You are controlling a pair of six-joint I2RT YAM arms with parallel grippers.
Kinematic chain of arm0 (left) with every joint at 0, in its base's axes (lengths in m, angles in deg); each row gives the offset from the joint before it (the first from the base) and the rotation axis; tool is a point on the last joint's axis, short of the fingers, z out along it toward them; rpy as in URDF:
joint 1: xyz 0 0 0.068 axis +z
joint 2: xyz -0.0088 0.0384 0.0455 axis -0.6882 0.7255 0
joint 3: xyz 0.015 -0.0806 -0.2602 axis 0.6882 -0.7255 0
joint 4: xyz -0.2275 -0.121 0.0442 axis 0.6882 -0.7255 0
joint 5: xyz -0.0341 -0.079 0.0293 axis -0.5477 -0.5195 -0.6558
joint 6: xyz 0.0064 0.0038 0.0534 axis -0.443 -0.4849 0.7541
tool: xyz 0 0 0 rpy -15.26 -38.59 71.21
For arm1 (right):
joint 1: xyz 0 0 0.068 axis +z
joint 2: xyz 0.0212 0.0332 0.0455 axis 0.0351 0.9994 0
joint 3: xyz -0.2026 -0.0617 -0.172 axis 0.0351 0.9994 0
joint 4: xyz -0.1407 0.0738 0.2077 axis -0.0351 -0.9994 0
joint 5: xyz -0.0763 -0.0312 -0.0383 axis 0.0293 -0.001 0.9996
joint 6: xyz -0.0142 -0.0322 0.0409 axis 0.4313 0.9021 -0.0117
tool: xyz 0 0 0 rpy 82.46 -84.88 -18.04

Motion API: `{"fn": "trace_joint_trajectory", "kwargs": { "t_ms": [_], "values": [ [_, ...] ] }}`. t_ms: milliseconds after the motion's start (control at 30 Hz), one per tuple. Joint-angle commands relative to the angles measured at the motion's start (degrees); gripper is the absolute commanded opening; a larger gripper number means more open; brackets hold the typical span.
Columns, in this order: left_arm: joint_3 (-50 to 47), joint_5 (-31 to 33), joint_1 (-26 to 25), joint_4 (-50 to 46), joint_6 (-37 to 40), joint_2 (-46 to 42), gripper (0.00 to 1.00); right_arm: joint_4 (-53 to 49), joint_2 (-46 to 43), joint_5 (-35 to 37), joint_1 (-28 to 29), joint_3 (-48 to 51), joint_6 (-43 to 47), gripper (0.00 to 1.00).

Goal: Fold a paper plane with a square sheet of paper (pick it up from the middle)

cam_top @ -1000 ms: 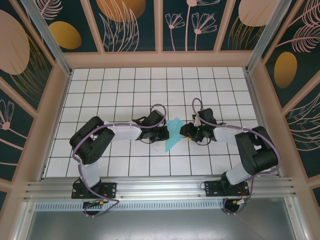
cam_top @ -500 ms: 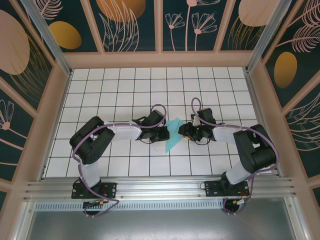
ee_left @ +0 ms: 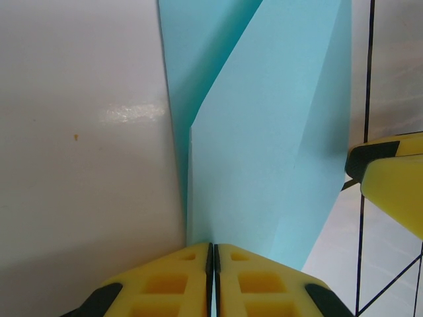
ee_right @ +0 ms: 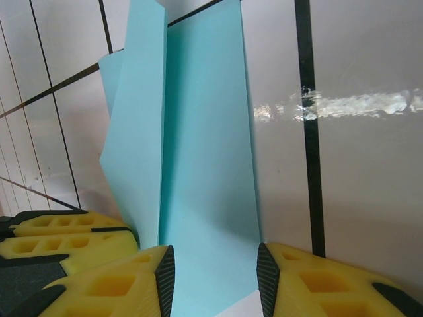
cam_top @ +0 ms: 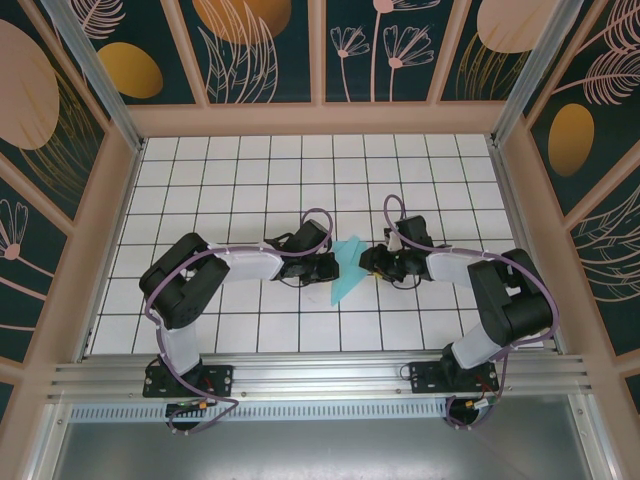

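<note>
Matte turquoise paper plane (cam_top: pixel 347 270), a creased dart on glossy white-tiled counter (cam_top: pixel 250 170); left tool (ee_left: pixel 211 254) clamped on its ridge, right tool (ee_right: pixel 215 261) apart (straddling one edge)

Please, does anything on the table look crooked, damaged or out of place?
Nothing is spilled or torn. The turquoise paper is folded into a plane; in the right wrist view one flap seems to lift off the table. The left gripper is shut on its edge; the right gripper stands open over its end.
</note>
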Motion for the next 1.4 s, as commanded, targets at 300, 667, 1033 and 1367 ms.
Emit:
{"fn": "trace_joint_trajectory", "kwargs": {
  "t_ms": [300,667,1033,1367],
  "values": [
    [-0.4,-1.7,0.0,-1.8,1.1,0.7,0.13,-1.4,-2.6,4.4,0.2,0.6,0.3,0.42],
    [-0.1,-3.6,0.0,-0.6,1.2,1.2,0.14,-1.0,1.0,-0.4,0.1,-0.4,1.4,0.40],
    [0.9,-5.7,-0.4,0.4,1.1,2.5,0.14,0.1,-0.9,-2.3,0.8,-0.1,0.3,0.39],
    [1.0,-5.5,-0.4,0.6,0.8,2.5,0.14,4.7,-2.1,-8.7,0.6,0.9,-1.8,0.41]
  ]
}}
